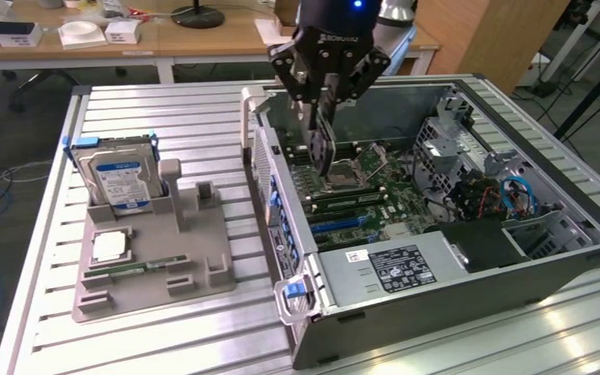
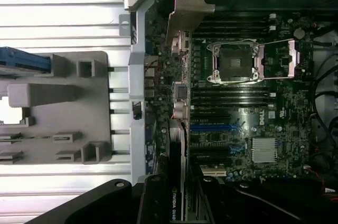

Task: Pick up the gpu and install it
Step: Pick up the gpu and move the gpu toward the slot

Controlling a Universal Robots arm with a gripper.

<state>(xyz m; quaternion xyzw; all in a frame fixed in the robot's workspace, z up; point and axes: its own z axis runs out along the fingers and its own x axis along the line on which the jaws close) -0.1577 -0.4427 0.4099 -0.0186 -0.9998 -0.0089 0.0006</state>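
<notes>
The gpu point(image 1: 322, 147) hangs on edge over the open computer case point(image 1: 550, 234), well above the motherboard point(image 1: 383, 199) near the case's rear wall. My gripper point(image 1: 321, 116) is shut on its upper edge. In the wrist view the gpu point(image 2: 178, 102) appears edge-on, its silver bracket point(image 2: 190, 7) pointing away from my gripper point(image 2: 175, 195). There it appears along the rear side of the board, beside the blue slot point(image 2: 214, 127) and the processor socket point(image 2: 232, 61).
A grey holder point(image 1: 154, 258) stands on the slatted table point(image 1: 175, 117) at the exterior view's left. It carries a hard drive point(image 1: 118, 180), a processor point(image 1: 109, 246) and a memory stick point(image 1: 138, 268). The power supply point(image 1: 394, 266) and cables point(image 1: 508, 195) fill the case's near and right parts.
</notes>
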